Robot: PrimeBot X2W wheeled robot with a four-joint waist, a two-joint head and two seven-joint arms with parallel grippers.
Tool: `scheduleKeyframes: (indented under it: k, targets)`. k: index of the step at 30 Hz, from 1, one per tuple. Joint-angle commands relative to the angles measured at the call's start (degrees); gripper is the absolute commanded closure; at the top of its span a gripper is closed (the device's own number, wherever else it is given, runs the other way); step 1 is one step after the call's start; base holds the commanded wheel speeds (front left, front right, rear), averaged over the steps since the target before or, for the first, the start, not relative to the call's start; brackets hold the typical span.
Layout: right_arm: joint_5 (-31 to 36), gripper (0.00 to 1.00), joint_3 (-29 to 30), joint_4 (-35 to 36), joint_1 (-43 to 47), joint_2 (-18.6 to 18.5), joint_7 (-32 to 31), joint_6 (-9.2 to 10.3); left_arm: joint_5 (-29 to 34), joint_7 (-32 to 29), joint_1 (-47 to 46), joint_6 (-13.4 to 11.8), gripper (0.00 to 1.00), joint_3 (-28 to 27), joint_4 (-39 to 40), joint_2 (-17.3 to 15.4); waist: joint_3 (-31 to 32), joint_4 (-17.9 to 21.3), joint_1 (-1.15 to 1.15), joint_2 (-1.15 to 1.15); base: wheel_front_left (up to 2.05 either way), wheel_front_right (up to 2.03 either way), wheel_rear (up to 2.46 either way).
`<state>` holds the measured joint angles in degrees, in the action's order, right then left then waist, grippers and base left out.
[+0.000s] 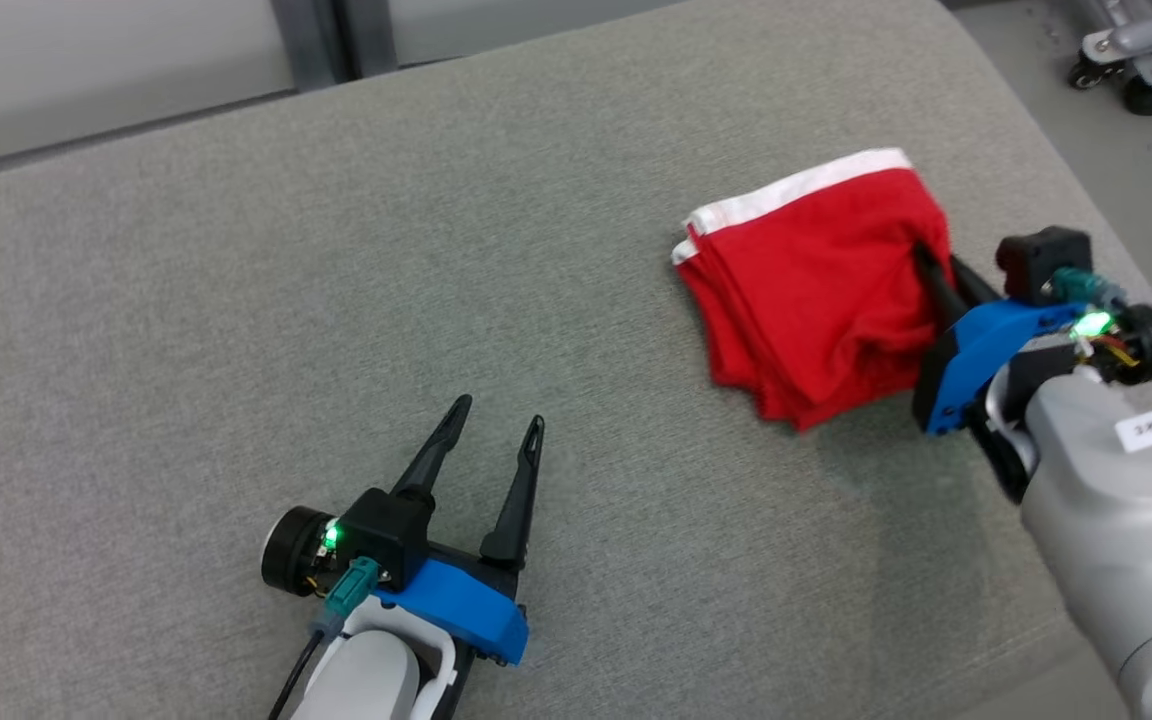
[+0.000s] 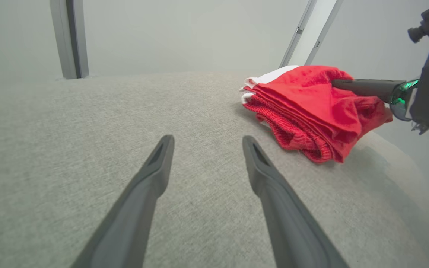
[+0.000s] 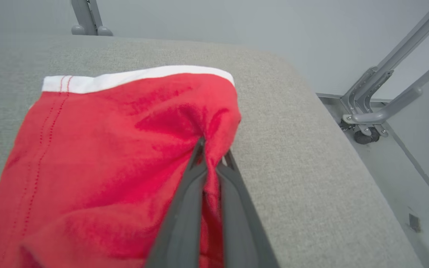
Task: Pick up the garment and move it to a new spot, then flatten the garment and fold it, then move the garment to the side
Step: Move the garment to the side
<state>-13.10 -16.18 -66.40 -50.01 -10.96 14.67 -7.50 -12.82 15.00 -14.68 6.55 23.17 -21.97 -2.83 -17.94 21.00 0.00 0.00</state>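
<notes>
The fingers of the right gripper (image 1: 926, 262) clamp the garment's (image 1: 806, 290) right edge at frame right, while the left gripper (image 1: 498, 420), fingers apart, is far off at lower left.

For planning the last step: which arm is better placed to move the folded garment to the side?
Probably right. The right gripper is shut on the garment at its right edge, near the right side of the grey surface. The left gripper is open and apart from the garment.

The garment (image 1: 816, 290) is red, edged in white; the table cover (image 1: 336, 300) is flecked grey.
</notes>
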Motion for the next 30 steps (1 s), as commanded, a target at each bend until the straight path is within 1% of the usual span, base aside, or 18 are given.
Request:
scheduleKeyframes:
  k: [1, 4, 10, 14, 18, 19, 20, 21, 25, 27, 30]
  targets:
    - [1.09, 1.0, 0.38, -1.05, -2.66, -1.35, -0.31, 0.02, 0.75, 0.27, -1.55, 0.17, 0.0, -0.73, 0.17, -0.08, -3.19, -2.96, 0.0, 0.0, 0.0, 0.0, 0.0]
    - [2.6, 1.0, 1.8, -3.22, -6.63, -4.13, -0.89, 0.02, 1.87, 0.27, -2.15, 0.26, 0.0, -2.01, 0.67, -0.1, -5.51, -4.69, 0.0, 0.0, 0.0, 0.0, 0.0]
    - [5.86, 1.0, 6.96, -5.96, -12.7, -11.63, -2.21, 0.03, 3.25, 0.2, -4.41, 0.47, 0.0, -2.84, 1.64, -0.25, -9.2, -7.65, 0.0, 0.0, 0.0, 0.0, 0.0]
    - [8.89, 1.0, 11.02, -6.89, -14.37, -16.39, -3.53, 0.03, 3.16, 0.13, -5.78, 0.46, 0.0, -2.84, 2.2, -0.47, -10.43, -9.35, 0.0, 0.0, 0.0, 0.0, 0.0]
    - [12.19, 1.0, 15.67, -7.19, -14.88, -19.71, -4.48, 0.03, 2.66, 0.08, -6.72, 0.31, 0.0, -2.4, 2.49, -0.54, -11.14, -10.91, 0.0, 0.0, 0.0, 0.0, 0.0]
    - [12.9, 0.8, 17.05, -7.26, -14.95, -20.35, -4.35, 0.03, 2.56, 0.08, -6.88, 0.19, 0.0, -2.35, 2.52, -0.54, -11.26, -11.2, 0.0, 0.0, 0.0, 0.0, 0.0]
    - [13.73, 0.18, 18.61, -7.26, -15.09, -21.18, -3.96, 0.03, 2.55, 0.08, -6.97, 0.1, 0.0, -2.3, 2.46, -0.54, -11.36, -11.45, 0.0, 0.0, 0.0, 0.0, 0.0]
    - [14.83, 0.0, 19.79, -7.27, -15.13, -21.6, -3.74, 0.03, 2.51, 0.07, -6.99, -0.03, 0.0, -2.37, 2.34, -0.55, -11.39, -11.6, 0.0, 0.0, 0.0, 0.0, 0.0]
    - [18.4, 0.0, 24.96, -5.42, -15.36, -21.19, -1.57, 0.03, 2.65, 0.06, -6.7, -0.35, 0.0, -3.02, 1.75, -0.64, -11.25, -11.99, 0.0, 0.0, 0.0, 0.0, 0.0]
    - [19.92, 0.0, 27.79, -3.01, -14.98, -19.07, -0.35, 0.02, 2.7, 0.06, -6.33, -0.63, 0.0, -3.61, 1.57, -0.63, -10.74, -11.94, 0.0, 0.0, 0.0, 0.0, 0.0]
    - [21.11, 0.0, 30.57, 1.67, -13.19, -14.26, 0.48, 0.02, 2.86, 0.08, -5.76, -1.23, 0.0, -4.47, 1.81, -0.51, -9.54, -11.99, 0.0, 0.0, 0.0, 0.0, 0.0]
